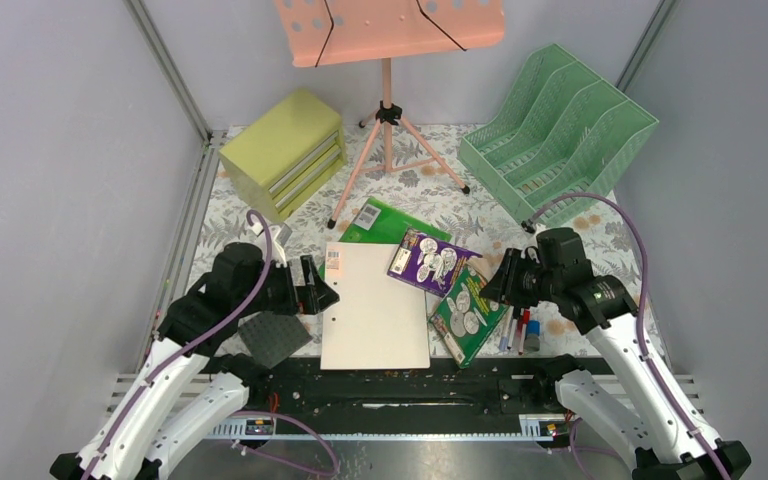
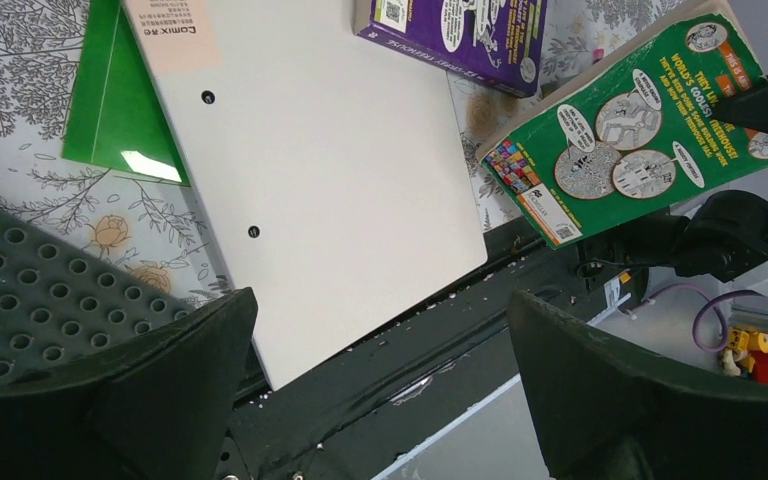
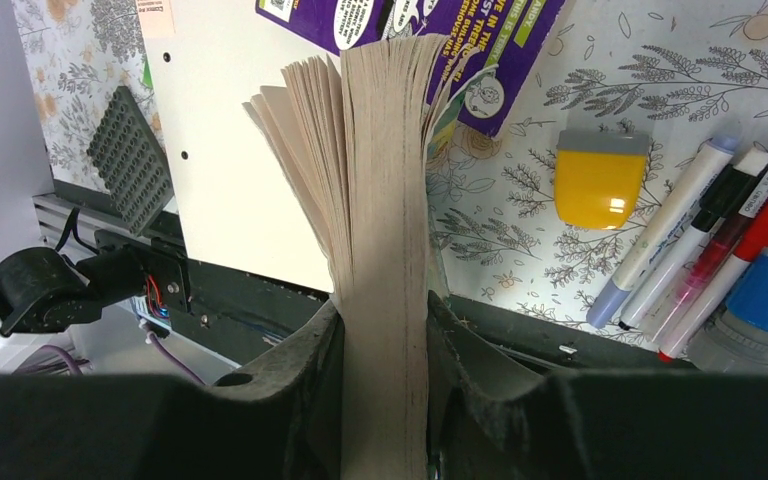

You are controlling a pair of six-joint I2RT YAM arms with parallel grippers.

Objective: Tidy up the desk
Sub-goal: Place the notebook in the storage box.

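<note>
The right gripper is clamped on the page edge of a green paperback. It holds the book spine-away with the leaves fanning loose, a grip that looks meant to lift the book off the clutter. The left gripper hangs with its jaws wide apart and holding nothing, above the left edge of a white folder. It appears placed to take that folder next.

The desk lies flat under both arms, its fern-and-flower top facing up. It reaches from the black rail by the arm bases to the back wall. Its longer side seems to run left to right, parallel to that rail, though the side walls hide its ends.

A grey studded plate sits just left of the white folder at the near edge. Markers and a yellow block with a grey cap lie on the right.

Farther back, a green folder shows from under the white one, and a purple book overlaps the white folder's far right corner.

At the rear stand an olive drawer cabinet, a pink music stand and a mint file rack. The rack's slots are the likely home for the loose books.
</note>
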